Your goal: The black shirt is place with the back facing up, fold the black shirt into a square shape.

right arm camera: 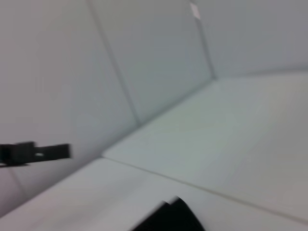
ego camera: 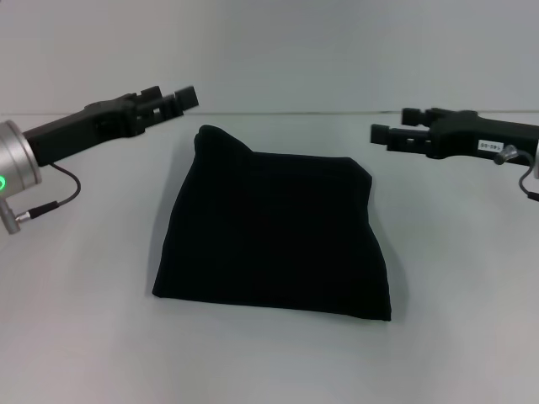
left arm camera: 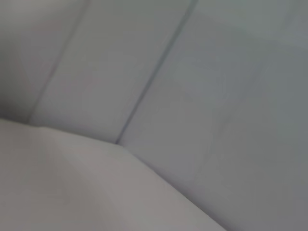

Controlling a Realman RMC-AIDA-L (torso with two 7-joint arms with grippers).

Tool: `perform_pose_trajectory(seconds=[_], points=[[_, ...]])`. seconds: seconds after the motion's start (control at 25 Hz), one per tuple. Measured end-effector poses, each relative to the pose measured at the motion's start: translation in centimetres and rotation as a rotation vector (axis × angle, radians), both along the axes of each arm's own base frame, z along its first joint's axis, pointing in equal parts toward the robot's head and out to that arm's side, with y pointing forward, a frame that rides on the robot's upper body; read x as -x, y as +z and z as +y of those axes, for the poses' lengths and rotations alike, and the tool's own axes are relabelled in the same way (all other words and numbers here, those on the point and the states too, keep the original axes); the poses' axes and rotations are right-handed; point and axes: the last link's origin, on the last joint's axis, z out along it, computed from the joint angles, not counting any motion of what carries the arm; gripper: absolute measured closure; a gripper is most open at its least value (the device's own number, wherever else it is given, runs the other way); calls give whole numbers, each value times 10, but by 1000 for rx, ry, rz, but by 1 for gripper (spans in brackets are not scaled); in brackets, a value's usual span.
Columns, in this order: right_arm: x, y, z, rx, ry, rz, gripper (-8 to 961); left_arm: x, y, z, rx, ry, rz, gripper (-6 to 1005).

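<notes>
Both grippers, left (ego camera: 187, 97) and right (ego camera: 381, 135), hover clear; their fingers are fully open. I see the black shirt (ego camera: 274, 236) folded roughly square on the table (ego camera: 84, 337), lettering hidden.

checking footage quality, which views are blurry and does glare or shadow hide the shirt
Head view: sharp, even light, no glare; the black shirt shows as a flat dark mass with little fold detail. Left wrist view: soft, only pale surfaces. Right wrist view: blurred, just a shirt corner and the far left gripper.
</notes>
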Motion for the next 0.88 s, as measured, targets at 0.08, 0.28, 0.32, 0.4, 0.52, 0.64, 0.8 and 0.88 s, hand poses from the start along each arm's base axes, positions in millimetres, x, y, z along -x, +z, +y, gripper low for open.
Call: perform_pose_trajectory(seconds=[0.08, 0.28, 0.32, 0.4, 0.52, 0.64, 0.8, 0.88], points=[[3, -2, -3, -6, 36, 3, 38, -2, -2, -3, -7, -46, 21, 93], [15, -5, -15, -10, 201, 11, 38, -8, -18, -10, -30, -209, 133, 92], [17, -4, -16, -3, 224, 4, 38, -9, -21, -10, -26, -230, 152, 92], [21, -2, -17, 11, 252, -18, 38, -11, -26, -11, -14, -264, 193, 93], [24, 2, -15, 44, 263, -62, 38, -13, -34, -11, 26, -305, 258, 93], [25, 1, -15, 82, 250, -99, 38, -14, -40, -9, 59, -321, 309, 93], [23, -2, -14, 125, 227, -144, 38, -14, -48, -8, 102, -329, 359, 94], [21, -5, -14, 144, 213, -167, 38, -12, -51, -8, 117, -323, 379, 93]])
